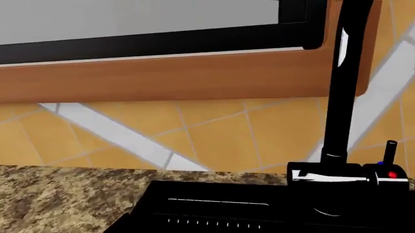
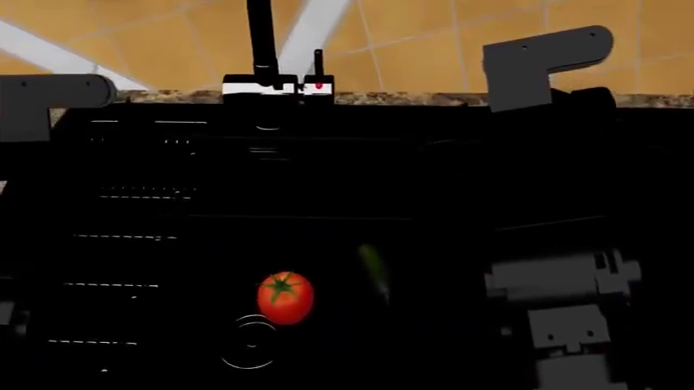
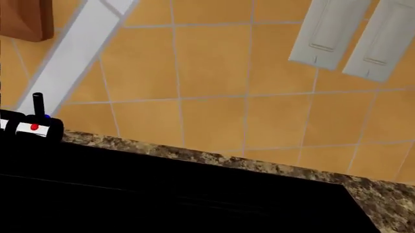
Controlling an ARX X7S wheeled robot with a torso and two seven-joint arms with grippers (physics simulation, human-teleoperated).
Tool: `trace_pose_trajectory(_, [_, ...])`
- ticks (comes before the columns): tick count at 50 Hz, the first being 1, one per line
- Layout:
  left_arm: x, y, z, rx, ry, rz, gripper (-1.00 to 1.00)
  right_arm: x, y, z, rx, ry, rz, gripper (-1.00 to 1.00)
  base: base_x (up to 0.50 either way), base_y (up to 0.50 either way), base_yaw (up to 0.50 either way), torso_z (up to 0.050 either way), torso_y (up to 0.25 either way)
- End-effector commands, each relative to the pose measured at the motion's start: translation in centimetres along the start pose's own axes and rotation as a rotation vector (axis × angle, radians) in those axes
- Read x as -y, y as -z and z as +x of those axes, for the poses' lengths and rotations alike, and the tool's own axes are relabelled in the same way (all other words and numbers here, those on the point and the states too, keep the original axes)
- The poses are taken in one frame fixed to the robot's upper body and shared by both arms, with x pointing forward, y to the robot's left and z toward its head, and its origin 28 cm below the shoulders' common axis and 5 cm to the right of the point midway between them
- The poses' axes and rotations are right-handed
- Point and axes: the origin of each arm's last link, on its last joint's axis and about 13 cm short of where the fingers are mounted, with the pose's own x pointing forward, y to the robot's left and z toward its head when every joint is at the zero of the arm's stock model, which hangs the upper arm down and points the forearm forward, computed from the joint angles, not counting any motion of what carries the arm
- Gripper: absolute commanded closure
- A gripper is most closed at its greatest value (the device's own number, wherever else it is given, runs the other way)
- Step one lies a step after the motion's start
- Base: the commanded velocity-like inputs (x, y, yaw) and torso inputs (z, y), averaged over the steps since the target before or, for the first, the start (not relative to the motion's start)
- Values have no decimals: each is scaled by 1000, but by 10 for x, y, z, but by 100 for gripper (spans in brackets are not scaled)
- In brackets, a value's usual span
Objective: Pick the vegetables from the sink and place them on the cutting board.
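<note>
The red tomato (image 2: 285,297) with a green stem lies on the floor of the black sink (image 2: 434,162), near the front. The slender dark green cucumber (image 2: 375,268) lies just right of it, faint against the black. The grey end part of my left arm (image 2: 44,99) hangs over the sink's back left. The grey end part of my right arm (image 2: 548,58) hangs over its back right. Both are far from the vegetables. No fingers show in either wrist view, so the jaws cannot be judged. The cutting board is out of view.
The black faucet (image 2: 258,41) stands at the sink's back rim, also in the left wrist view (image 1: 340,97). A granite counter (image 1: 58,194) runs along an orange tiled wall. A wooden window sill (image 1: 162,77) and white wall switches (image 3: 350,34) are above. A drain ring (image 2: 252,341) lies by the tomato.
</note>
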Motion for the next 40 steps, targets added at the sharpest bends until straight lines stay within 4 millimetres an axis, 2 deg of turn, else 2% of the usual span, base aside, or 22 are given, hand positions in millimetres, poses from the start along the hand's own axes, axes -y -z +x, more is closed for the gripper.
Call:
trace_pose_trajectory(1, [-3, -2, 0, -4, -10, -8, -100, 2, 0, -4, 6, 0, 2, -100, 500, 0, 0, 0, 0])
trace_pose_trajectory(10, [-3, 5, 1, -29, 10, -8, -100, 3, 0, -5, 4, 2, -1, -100, 500, 0, 0, 0, 1])
trace_pose_trajectory(14, [-9, -1, -1, -59, 80, -138, -100, 7, -5, -11, -12, -55, -27, -100, 500, 0, 0, 0, 0])
trace_pose_trajectory(16, [-13, -8, -6, -95, 173, -189, -100, 13, -17, -20, -60, -147, -89, -100, 119, 0, 0, 0, 5])
trace_pose_trajectory(19, [-25, -15, -7, -126, 293, -76, -100, 24, -27, -40, -239, -329, -267, -100, 0, 0, 0, 0, 0])
trace_pose_trajectory(22, [-30, -11, -7, -141, 356, 11, -100, 28, -23, -50, -306, -395, -324, -100, 0, 0, 0, 0, 0])
trace_pose_trajectory(24, [-32, 0, -11, -183, 452, 124, -100, 29, -16, -47, -361, -488, -379, -100, 0, 0, 0, 0, 0])
trace_pose_trajectory(28, [-39, -12, -9, -273, 661, 214, -100, 29, -31, -45, -385, -623, -373, -100, 0, 0, 0, 0, 0])
trace_pose_trajectory(31, [-35, -18, -18, -292, 837, 278, -100, 25, -29, -45, -457, -684, -436, -100, 0, 0, 0, 0, 0])
trace_pose_trajectory(33, [-33, -18, -21, -311, 973, 339, -100, 21, -31, -44, -489, -793, -460, -100, 0, 0, 0, 0, 0])
trace_pose_trajectory(36, [-27, -23, -14, -356, 1113, 412, -100, 21, -35, -42, -526, -875, -457, -100, 0, 0, 0, 0, 0])
trace_pose_trajectory(40, [-22, -38, -7, -363, 1197, 484, -100, 17, -51, -39, -573, -948, -510, -100, 0, 0, 0, 0, 0])
